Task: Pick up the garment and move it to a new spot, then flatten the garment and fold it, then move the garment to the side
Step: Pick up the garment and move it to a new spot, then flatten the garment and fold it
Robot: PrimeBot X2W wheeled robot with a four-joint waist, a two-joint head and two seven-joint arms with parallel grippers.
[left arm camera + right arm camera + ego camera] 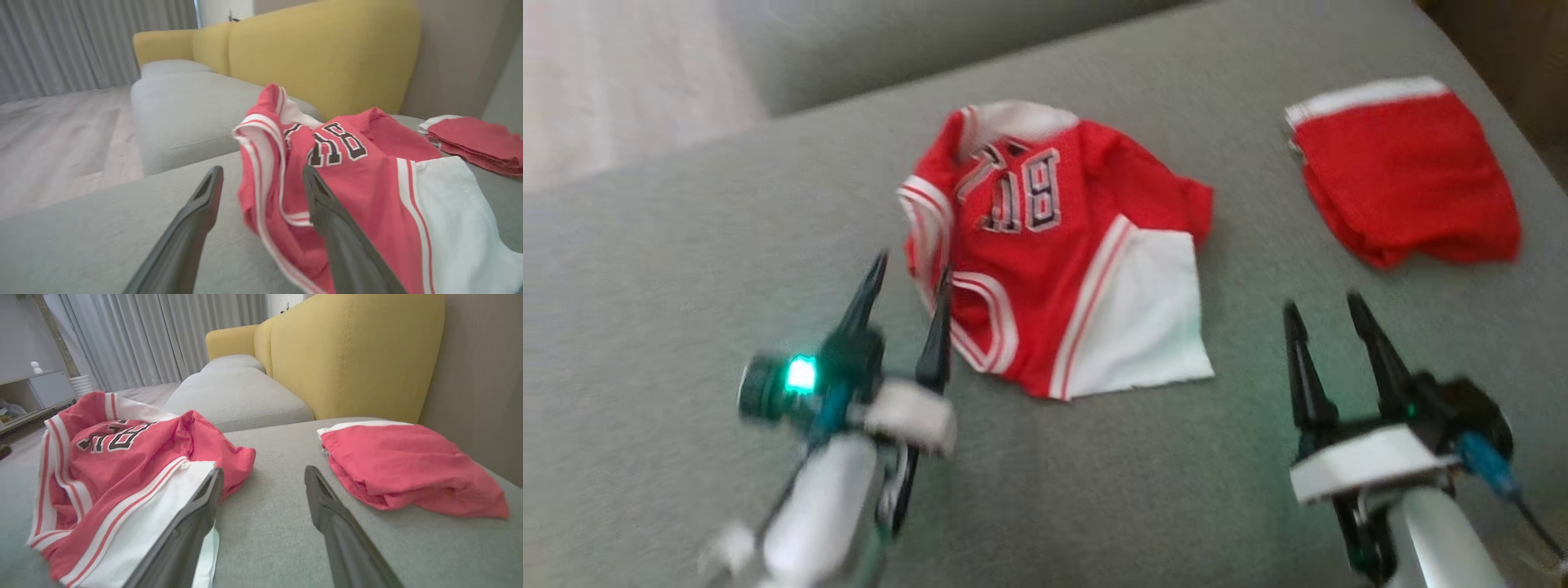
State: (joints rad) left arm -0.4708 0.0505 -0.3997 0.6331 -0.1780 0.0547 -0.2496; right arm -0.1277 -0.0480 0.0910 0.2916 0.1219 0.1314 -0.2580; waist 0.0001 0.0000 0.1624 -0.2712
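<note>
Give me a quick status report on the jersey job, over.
Left gripper open, empty, at edge of jersey; right gripper open, empty. Jersey crumpled, unfolded. Folded red garment off right, not blocking.

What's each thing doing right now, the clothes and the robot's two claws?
jersey: crumpled, lying loose on the grey cushion.
red garment: folded, lying flat, apart from the jersey.
left gripper: open, at the jersey's edge, holding nothing.
right gripper: open, holding nothing.
</note>
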